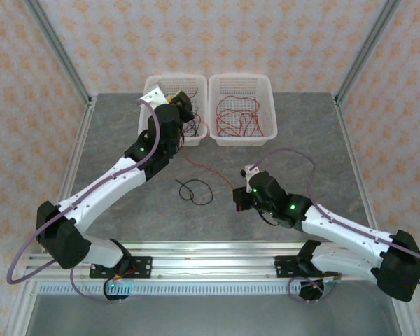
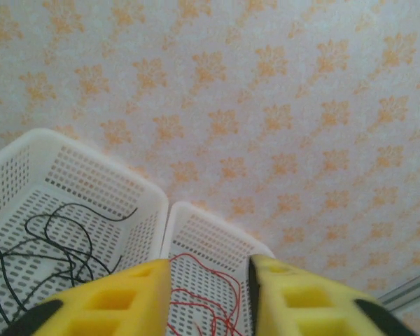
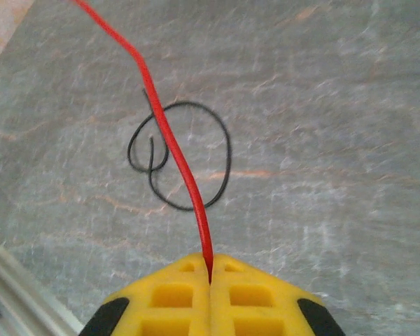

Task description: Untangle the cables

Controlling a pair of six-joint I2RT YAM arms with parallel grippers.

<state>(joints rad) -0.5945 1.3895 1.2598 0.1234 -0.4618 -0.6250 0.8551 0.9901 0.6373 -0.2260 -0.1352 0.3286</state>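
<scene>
My right gripper (image 1: 239, 199) (image 3: 211, 269) is shut on one end of a red cable (image 1: 210, 171) (image 3: 175, 154). That cable runs up and left across the table towards the baskets. Beneath it on the table lies a loose black cable (image 1: 194, 190) (image 3: 228, 148) curled in a loop. My left gripper (image 1: 184, 105) (image 2: 210, 294) hangs over the left basket (image 1: 157, 84), its yellow fingers apart with nothing between them. This basket holds black cables (image 1: 192, 129) (image 2: 63, 231). The right basket (image 1: 266, 87) (image 2: 196, 213) holds red cables (image 1: 238, 115) (image 2: 203, 280).
Both white mesh baskets stand side by side at the back of the grey table (image 1: 301, 161). Metal frame posts (image 1: 59, 52) rise at the back corners. An aluminium rail (image 1: 210, 262) runs along the near edge by the arm bases.
</scene>
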